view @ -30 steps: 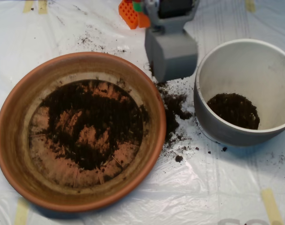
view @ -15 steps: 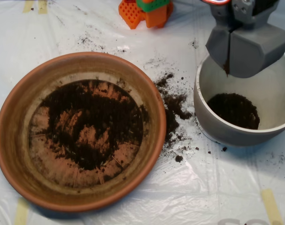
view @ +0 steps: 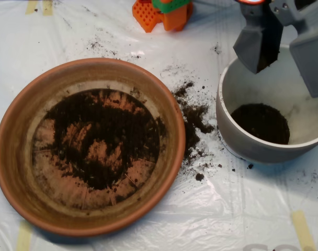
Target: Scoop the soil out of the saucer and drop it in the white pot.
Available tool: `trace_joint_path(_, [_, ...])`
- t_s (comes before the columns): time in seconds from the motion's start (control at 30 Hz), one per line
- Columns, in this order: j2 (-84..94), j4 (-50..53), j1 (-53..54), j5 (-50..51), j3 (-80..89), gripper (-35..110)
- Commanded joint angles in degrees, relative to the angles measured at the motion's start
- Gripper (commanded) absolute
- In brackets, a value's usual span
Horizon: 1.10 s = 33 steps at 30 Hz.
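Soil (view: 99,138) lies spread as a thin dark layer over the floor of the saucer (view: 12,157), with bare orange clay showing through in patches near the middle and along the lower edge. The saucer sits at the left on a white plastic sheet (view: 242,209). A second, smaller heap of soil (view: 261,123) rests at the bottom of the white pot (view: 237,141), which stands at the right, just beside the saucer but not touching it. Between the two, spilled soil (view: 193,120) is scattered on the sheet, thickest next to the saucer's right rim, with fine crumbs trailing up toward the top left. The scoop (view: 287,44) hangs above the pot's upper rim with its two grey halves spread apart; the left half shows dark soil clinging to its inner face. An orange and green block (view: 161,13) stands at the top edge, well apart from the pot. Strips of yellow tape (view: 303,227) hold the sheet down.
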Motion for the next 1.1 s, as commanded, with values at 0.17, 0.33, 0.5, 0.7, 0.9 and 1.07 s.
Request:
trace_joint_path(0.17, [3.7, 0.1, -1.0, 0.3, -3.2, 29])
trace_joint_path(0.33, [4.1, -0.7, 0.2, 1.8, -3.5, 32])
trace_joint_path(0.5, [5.7, -1.1, 4.8, 3.2, -3.6, 36])
trace_joint_path(0.7, [7.6, -1.7, 17.2, 5.4, -1.6, 40])
trace_joint_path(0.9, [9.8, -4.6, 29.1, 6.4, 6.8, 42])
trace_joint_path(1.07, [15.0, -12.2, 34.5, 4.8, 23.5, 44])
